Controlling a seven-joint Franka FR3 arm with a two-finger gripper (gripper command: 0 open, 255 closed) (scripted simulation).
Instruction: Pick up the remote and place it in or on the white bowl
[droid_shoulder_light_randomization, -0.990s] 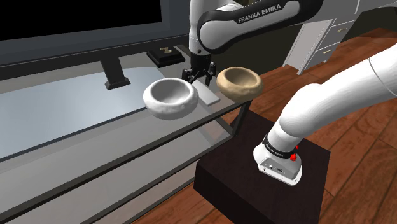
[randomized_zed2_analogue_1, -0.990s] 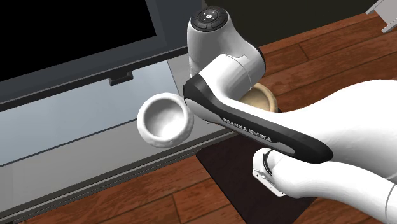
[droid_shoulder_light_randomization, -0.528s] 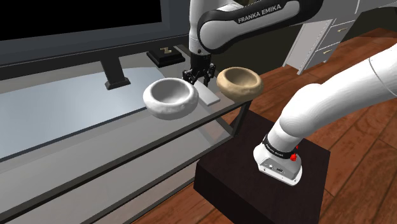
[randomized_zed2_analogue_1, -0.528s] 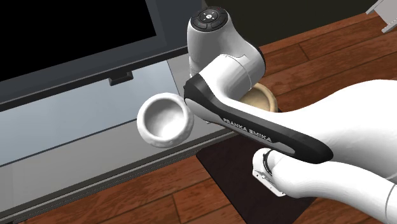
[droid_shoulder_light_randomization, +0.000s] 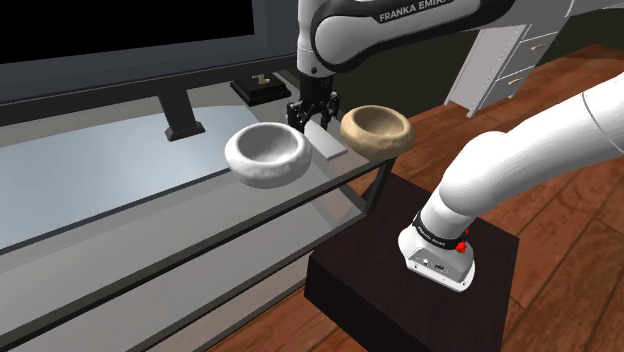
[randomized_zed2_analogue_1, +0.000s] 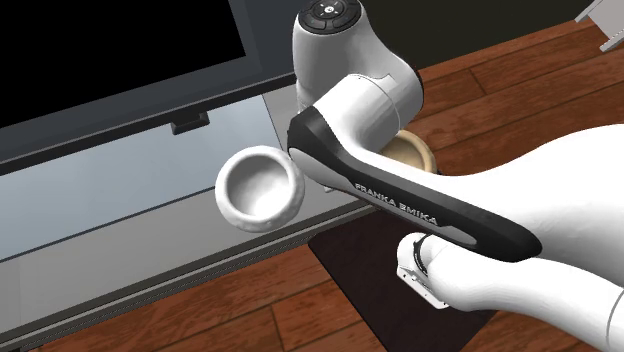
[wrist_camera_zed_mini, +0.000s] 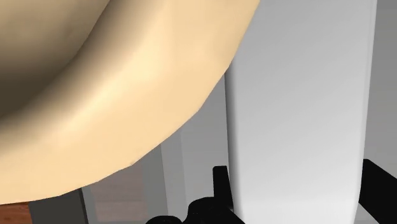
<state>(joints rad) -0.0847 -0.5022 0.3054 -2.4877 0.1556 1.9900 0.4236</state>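
White and flat, the remote (wrist_camera_zed_mini: 296, 95) lies lengthwise between the two black fingers (wrist_camera_zed_mini: 220, 184) of the gripper (droid_shoulder_light_randomization: 313, 118). In the wrist view each finger presses on one long side, so the tool is clamped on the remote near one end. In the shoulder view the remote reaches from the fingers toward the front edge of the glass-topped bench (droid_shoulder_light_randomization: 120, 190). From there it is hard to tell whether its lower end touches the glass.

The remote lies between two bowls. The white bowl (droid_shoulder_light_randomization: 267, 152) stands just beside it on the shoulder view's left, close to the bench's front edge. The tan bowl (droid_shoulder_light_randomization: 377, 127) sits just beside it on the other side, near the bench's end corner. In the wrist view the tan bowl's rounded wall bulges close beside the remote.

Farther along the bench stands a dark television (droid_shoulder_light_randomization: 120, 30) on a black foot (droid_shoulder_light_randomization: 183, 125). A small black block (droid_shoulder_light_randomization: 262, 87) with a pale mark on top rests toward the back edge, behind the gripper.

The white arm (randomized_zed2_analogue_1: 420, 200) arches over the tan bowl from its dark stand (droid_shoulder_light_randomization: 390, 290) on the wooden floor (droid_shoulder_light_randomization: 560, 280). A white drawer unit (droid_shoulder_light_randomization: 505, 60) stands beyond.
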